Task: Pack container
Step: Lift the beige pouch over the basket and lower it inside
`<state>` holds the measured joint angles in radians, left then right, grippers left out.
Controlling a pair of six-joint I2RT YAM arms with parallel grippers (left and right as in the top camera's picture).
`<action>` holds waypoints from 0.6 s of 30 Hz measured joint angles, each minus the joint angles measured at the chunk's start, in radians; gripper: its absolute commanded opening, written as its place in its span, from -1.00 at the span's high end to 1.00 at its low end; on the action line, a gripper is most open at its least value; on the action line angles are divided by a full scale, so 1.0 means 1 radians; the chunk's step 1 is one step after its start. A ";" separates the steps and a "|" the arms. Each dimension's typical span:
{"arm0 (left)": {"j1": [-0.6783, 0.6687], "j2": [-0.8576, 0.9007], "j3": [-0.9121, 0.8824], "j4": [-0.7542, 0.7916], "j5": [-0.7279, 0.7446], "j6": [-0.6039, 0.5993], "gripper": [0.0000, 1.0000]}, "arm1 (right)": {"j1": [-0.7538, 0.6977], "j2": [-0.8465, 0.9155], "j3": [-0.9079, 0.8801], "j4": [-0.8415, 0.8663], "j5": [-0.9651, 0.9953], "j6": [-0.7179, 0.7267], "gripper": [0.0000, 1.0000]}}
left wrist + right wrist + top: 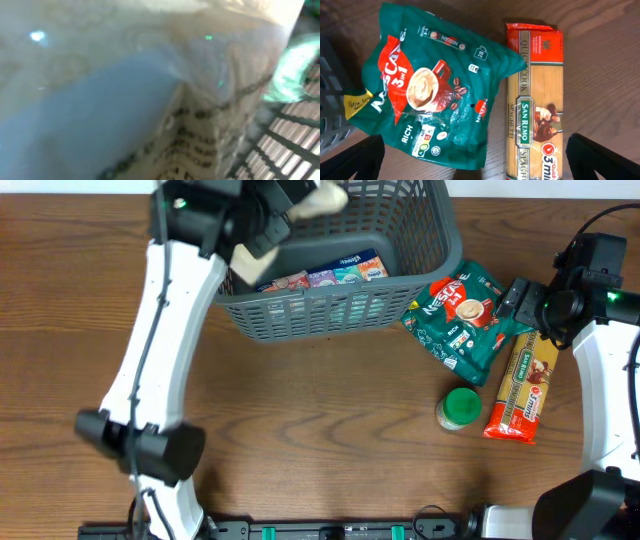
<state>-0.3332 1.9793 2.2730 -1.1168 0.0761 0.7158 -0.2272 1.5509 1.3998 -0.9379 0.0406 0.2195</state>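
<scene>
The dark grey slotted basket (340,305) stands at the table's back middle, with a colourful flat packet (325,276) lying inside. My left gripper (283,220) is over the basket's left part, shut on a pale cream packet (320,200). That packet (125,90) fills the blurred left wrist view, with basket lattice (295,145) at lower right. My right gripper (517,300) is open and empty, hovering above a green Nescafe bag (430,95) and an orange spaghetti packet (532,105); its fingers (475,152) straddle both.
The Nescafe bag (462,315) lies just right of the basket, touching the spaghetti packet (525,385). A small jar with a green lid (460,408) stands beside the spaghetti. The basket's wall (330,100) shows at the left edge of the right wrist view.
</scene>
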 measured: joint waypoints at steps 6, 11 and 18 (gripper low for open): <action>-0.001 0.136 -0.002 -0.140 0.051 0.000 0.87 | 0.000 0.000 0.000 0.002 0.000 0.000 -0.97; -0.001 0.172 -0.002 -0.194 0.055 0.015 -0.15 | 0.000 0.000 0.000 0.005 0.000 0.000 -0.98; 0.006 0.173 -0.002 -0.236 0.063 0.021 -0.73 | 0.000 0.000 0.000 -0.003 0.000 0.000 -0.99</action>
<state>-0.3271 2.1525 2.2711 -1.3525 0.1394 0.7372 -0.2272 1.5509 1.3998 -0.9405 0.0406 0.2195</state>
